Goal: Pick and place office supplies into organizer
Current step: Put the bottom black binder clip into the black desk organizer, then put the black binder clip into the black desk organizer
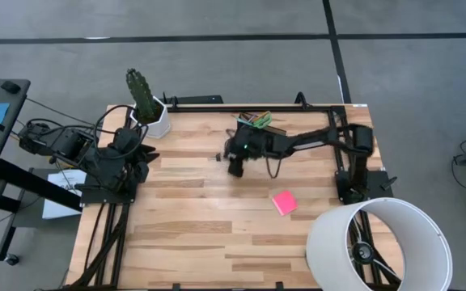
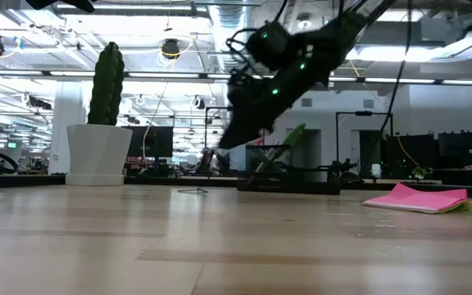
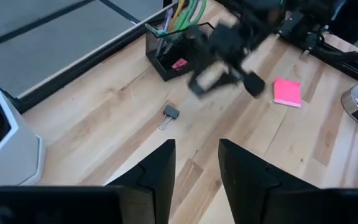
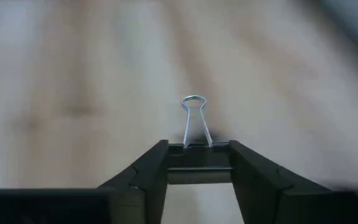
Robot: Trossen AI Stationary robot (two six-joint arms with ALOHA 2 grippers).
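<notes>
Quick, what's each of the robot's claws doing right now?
Left gripper: open, holding nothing, waiting near the cactus pot.
Right gripper: holding a binder clip.

Table with office supplies — cactus (image 1: 141,90) (far corner)

My dark fingers (image 4: 151,171) flank a black binder clip with silver wire handles (image 4: 194,127); a bright pink square sticky-note pad (image 1: 284,202) lies on pale striped wood planks (image 1: 192,234).
</notes>
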